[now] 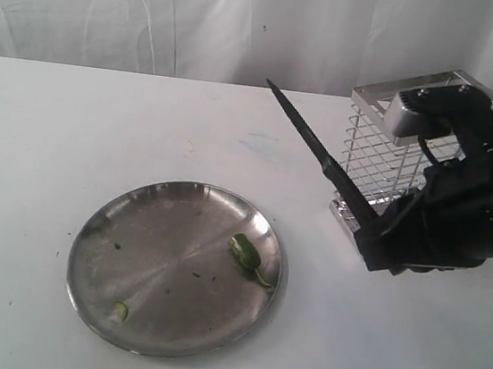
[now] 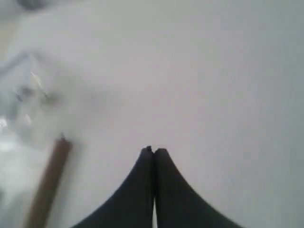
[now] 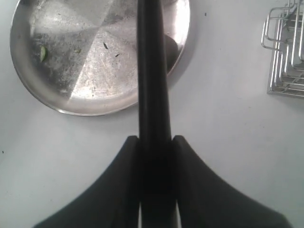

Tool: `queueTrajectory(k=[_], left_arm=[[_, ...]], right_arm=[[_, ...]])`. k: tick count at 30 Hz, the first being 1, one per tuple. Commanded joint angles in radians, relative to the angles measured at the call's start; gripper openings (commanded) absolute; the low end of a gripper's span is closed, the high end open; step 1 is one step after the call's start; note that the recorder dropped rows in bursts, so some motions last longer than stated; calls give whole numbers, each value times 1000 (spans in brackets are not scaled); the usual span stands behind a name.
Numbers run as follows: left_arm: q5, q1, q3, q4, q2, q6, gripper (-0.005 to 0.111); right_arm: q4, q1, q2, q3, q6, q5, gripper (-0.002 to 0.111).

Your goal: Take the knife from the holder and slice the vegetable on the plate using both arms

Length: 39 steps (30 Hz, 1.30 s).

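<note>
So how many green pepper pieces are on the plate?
2. The pepper lies by the plate's right rim in the exterior view; a slice sits near its front rim. Dark specks are too small to tell.

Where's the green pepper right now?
In the exterior view the pepper lies on the plate's right side, near the rim; the knife slants above the table further right, before the holder.
</note>
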<state>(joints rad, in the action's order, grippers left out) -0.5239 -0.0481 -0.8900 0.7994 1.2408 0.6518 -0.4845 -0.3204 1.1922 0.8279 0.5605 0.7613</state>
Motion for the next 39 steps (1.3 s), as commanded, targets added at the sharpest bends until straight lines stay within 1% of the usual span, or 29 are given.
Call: queueTrajectory(k=[1,2,3,4,5,6,8,10,12,13,15,16,18,20,22,24,27,29,31,33,34,35,36,37,38,39], left_arm=[[-197,-86,-76,-896,92,-797,0],[-230,-111,-79,-1076,111,-917,0],[-246,-140,-75,-1174,126,-989,0],[-239,-187,-65,-1259,148,-1004,0],[-209,-219,-53,-1286,164,-980,0],[-150,-262,-39,-1300,181,-935,0],[-8,-345,-12,-1300,214,-781,0],[151,-443,2,-1300,254,-658,0],[315,-533,2,-1300,298,-584,0],[393,-572,2,-1300,319,-562,0],[479,-626,-16,-1300,360,-542,0],[496,-642,-32,-1300,385,-535,0],[496,-652,-59,-1300,430,-503,0],[505,-652,-79,-1312,479,-408,0],[543,-650,-91,-1312,518,-322,0],[571,-650,-113,-1325,555,-275,0],[630,-650,-156,-1340,589,-267,0],[652,-650,-192,-1330,597,-325,0],[611,-642,-242,-1302,597,-508,0],[496,-628,-310,-1282,599,-695,0],[417,-612,-351,-1270,599,-775,0],[328,-591,-393,-1237,603,-797,0],[253,-572,-437,-1194,608,-770,0],[28,-524,-540,-976,632,-546,0],[-79,-511,-582,-848,646,-400,0],[-374,-507,-682,-513,688,-225,0]], right_arm=[[19,2,-8,-3,-25,-35,0],[44,2,-8,-3,-57,-47,0],[76,2,-8,-3,-118,-68,0],[112,2,-8,-3,-187,-98,0],[145,2,-8,-3,-238,-126,0],[191,2,-8,-3,-305,-167,0],[225,2,-8,-3,-360,-196,0],[230,2,-8,-3,-352,-179,0],[230,2,-8,-3,-335,-151,0],[233,2,-8,-3,-331,-149,0],[237,2,-8,-3,-331,-153,0],[242,2,-8,-3,-331,-153,0],[250,2,-8,-3,-331,-149,0],[254,2,-8,-3,-331,-142,0],[254,2,-8,-3,-331,-137,0],[254,2,-8,-3,-331,-135,0],[254,2,-8,-3,-331,-136,0],[257,2,-8,-3,-329,-136,0],[260,2,-8,-3,-328,-139,0],[260,2,-8,-3,-328,-141,0],[260,2,-8,-3,-328,-141,0],[257,2,-8,-3,-328,-141,0],[257,2,-8,-3,-328,-141,0],[257,2,-8,-3,-328,-141,0],[257,2,-8,-3,-328,-141,0],[257,2,-8,-3,-328,-141,0]])
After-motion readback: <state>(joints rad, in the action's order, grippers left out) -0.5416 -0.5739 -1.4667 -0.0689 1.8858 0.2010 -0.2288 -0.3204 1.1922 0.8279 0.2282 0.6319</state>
